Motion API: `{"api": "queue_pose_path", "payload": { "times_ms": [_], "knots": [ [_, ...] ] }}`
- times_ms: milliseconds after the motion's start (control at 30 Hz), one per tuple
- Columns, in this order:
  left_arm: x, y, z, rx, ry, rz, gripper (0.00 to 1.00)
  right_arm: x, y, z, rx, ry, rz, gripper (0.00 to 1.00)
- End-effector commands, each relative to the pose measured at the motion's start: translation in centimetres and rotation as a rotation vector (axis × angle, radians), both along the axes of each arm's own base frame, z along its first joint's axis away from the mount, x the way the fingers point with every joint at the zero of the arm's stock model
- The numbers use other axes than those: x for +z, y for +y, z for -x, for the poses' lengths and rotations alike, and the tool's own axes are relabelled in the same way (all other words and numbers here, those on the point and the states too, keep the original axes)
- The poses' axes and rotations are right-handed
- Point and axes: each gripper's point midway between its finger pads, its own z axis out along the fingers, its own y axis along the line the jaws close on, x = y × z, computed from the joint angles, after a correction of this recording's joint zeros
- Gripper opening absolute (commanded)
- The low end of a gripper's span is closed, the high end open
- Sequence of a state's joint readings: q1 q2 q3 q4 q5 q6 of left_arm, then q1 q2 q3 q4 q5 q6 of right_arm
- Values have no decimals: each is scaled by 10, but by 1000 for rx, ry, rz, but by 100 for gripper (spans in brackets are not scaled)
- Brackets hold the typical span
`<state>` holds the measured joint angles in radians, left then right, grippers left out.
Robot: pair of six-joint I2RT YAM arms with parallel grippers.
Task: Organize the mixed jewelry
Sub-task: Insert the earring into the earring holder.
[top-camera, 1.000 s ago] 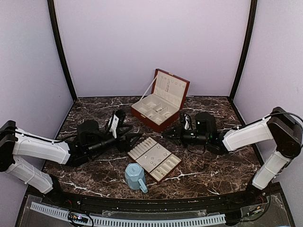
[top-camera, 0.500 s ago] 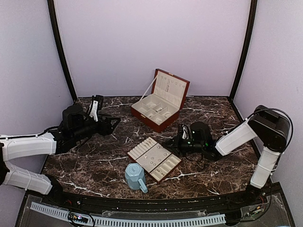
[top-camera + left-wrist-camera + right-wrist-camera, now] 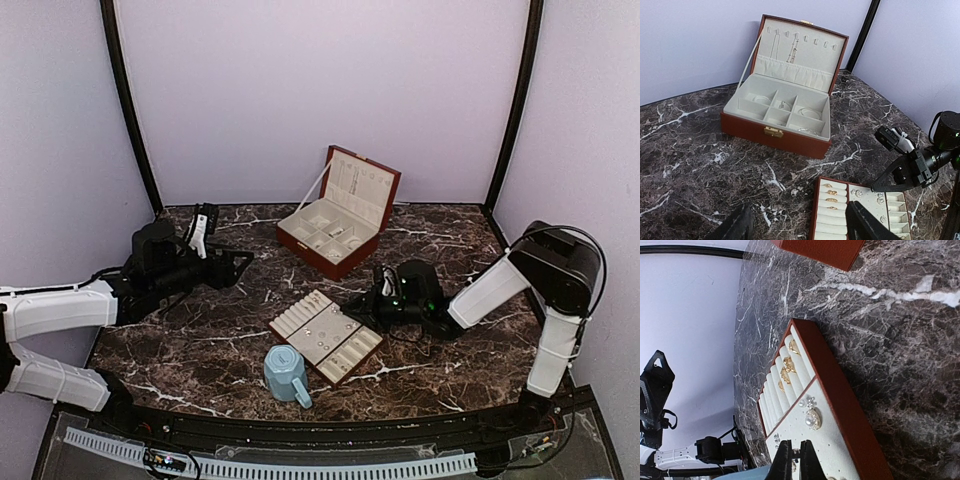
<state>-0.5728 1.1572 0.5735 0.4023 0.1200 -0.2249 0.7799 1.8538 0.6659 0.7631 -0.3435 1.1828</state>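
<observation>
"Arms first: what has moved in the last second?"

"Left tool (image 3: 240,268) was already up high, nearer the tray (image 3: 837,400). Now it hangs over the rear left of the tabletop (image 3: 450,360), well apart from the tray, jaws spread and empty. Right tool (image 3: 796,460) has come down to just over the tray's stud pad."

"Carrying anything?"

"Its fingers (image 3: 782,465) are pressed together. Something glints between the tips, but I can't tell whether it's a pinched piece."

"And the jewelry (image 3: 832,193)?"

"Rings (image 3: 786,369) sit in the tray's rolls. A pearl stud (image 3: 813,419) lies on the pad just ahead of the right tool, and thin hoops (image 3: 810,114) lie in the box compartments."

"Meaning?"

"I'd judge the left has cleared out of the way, and the right is about to set down or pick up a stud."
</observation>
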Motion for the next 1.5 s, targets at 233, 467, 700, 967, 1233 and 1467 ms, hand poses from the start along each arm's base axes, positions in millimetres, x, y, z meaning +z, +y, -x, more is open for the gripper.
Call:
{"api": "queue_pose_path", "payload": {
  "times_ms": [233,467,700,967,1233,1467],
  "knots": [
    [10,6,2,10,-18,19,66,2,5,-14,-9,-33,-7,0],
    [11,8,1,19,-23,18,66,-5,4,-15,-12,-10,7,0],
    [10,9,1,24,-22,15,66,-9,2,-15,-22,3,26,0],
    [10,10,0,28,-26,14,66,-10,-2,-15,-34,11,58,0],
    [7,11,1,30,-18,15,66,-2,-6,-11,-32,4,66,0],
    [7,12,1,32,-20,16,66,-6,-1,-9,-15,14,58,0]
  ]
}}
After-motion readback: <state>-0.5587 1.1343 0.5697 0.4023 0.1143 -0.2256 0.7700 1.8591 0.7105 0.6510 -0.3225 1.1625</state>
